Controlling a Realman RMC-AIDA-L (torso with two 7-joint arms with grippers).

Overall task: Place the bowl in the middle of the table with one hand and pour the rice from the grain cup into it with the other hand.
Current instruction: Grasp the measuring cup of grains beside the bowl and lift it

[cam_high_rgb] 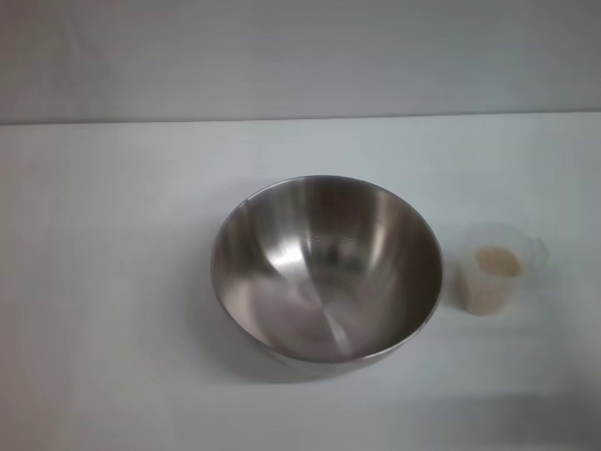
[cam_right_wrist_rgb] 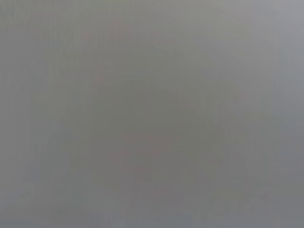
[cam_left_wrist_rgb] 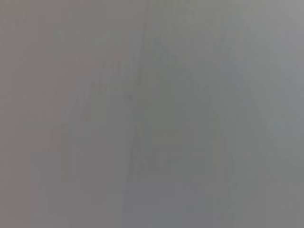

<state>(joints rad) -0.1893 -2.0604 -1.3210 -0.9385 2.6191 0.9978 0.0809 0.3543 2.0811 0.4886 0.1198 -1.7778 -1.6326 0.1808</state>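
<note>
The steel bowl (cam_high_rgb: pixel 327 268) stands upright near the middle of the white table (cam_high_rgb: pixel 103 282); its shiny inside holds nothing. The clear grain cup (cam_high_rgb: pixel 495 268) stands upright just to the right of the bowl, apart from it. The rice (cam_high_rgb: pixel 497 260) fills only the lower part of the cup and is pale beige. Neither gripper nor arm shows in the head view. Both wrist views show only a plain grey surface with no object and no fingers.
The table's far edge (cam_high_rgb: pixel 300 119) meets a grey wall at the back. Bare tabletop lies to the left of the bowl and in front of it.
</note>
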